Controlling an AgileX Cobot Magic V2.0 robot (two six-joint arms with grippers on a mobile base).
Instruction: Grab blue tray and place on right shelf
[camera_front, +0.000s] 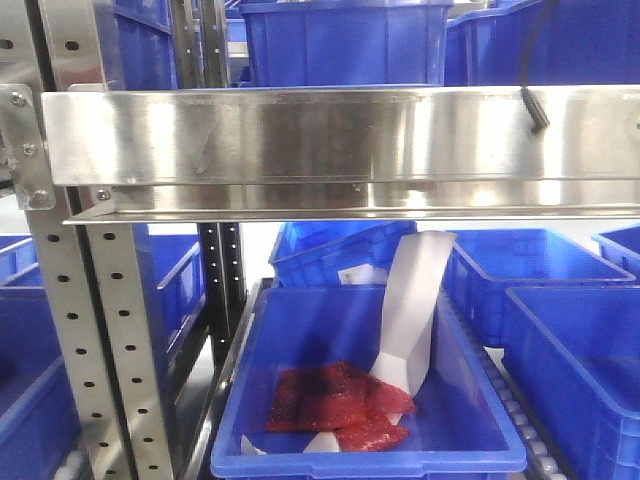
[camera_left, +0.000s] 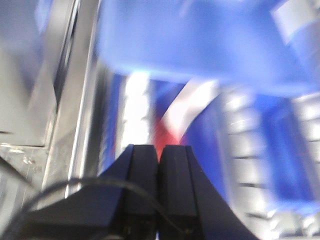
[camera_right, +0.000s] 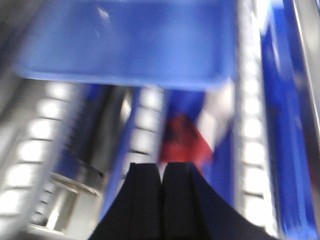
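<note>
Though both wrist views are blurring badly, the blue tray (camera_left: 200, 45) is showing above and ahead of the left gripper (camera_left: 159, 150), its long axis running side to side. It is looking pale blue and smooth with a rounded corner, and is sitting likewise beyond the right gripper (camera_right: 161, 167). Both grippers' jaws are pressing together, holding nothing. The shelf (camera_front: 340, 135) rail is gleaming above a bin (camera_front: 490, 420).
</note>
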